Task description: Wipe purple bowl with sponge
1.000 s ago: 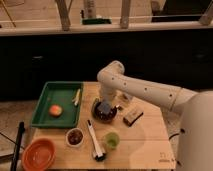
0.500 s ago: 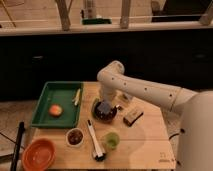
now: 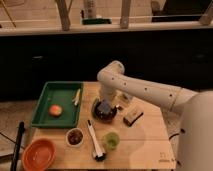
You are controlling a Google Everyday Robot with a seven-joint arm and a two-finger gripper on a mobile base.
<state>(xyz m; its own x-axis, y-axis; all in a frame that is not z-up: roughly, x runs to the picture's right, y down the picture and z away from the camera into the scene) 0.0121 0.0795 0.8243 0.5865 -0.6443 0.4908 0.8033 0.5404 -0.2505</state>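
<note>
Dark cabinet fronts fill the background, with a pale ledge running above them. In front stands a light wooden surface (image 3: 145, 145) that carries all the things.

A white robot arm (image 3: 145, 92) comes in from the right, bends at its elbow near the back edge and points down. Its hand (image 3: 106, 101) is directly over the purple bowl (image 3: 111, 118), which sits near the middle of the surface, just to the right of the green tray (image 3: 55, 85). The sponge (image 3: 104, 107), a small blue-grey block, is at the tip of the hand, over the mouth of the bowl. The hand and the sponge meet, and the hand is closed, but I cannot tell if it really grips the sponge. I also cannot tell if the sponge touches the inside of the bowl.

On the tray lie an orange round fruit (image 3: 55, 110) and a thin pale stick (image 3: 76, 97) near its right wall. Right of the purple bowl, near but apart from it, lies a tan-and-brown block (image 3: 133, 116). In front of the tray is a small white bowl (image 3: 75, 137) with a dark red inside. A larger orange bowl (image 3: 38, 155) sits at the front left corner. A long tool (image 3: 94, 142) with a dark end lies between the white bowl and a green cup (image 3: 111, 140).
</note>
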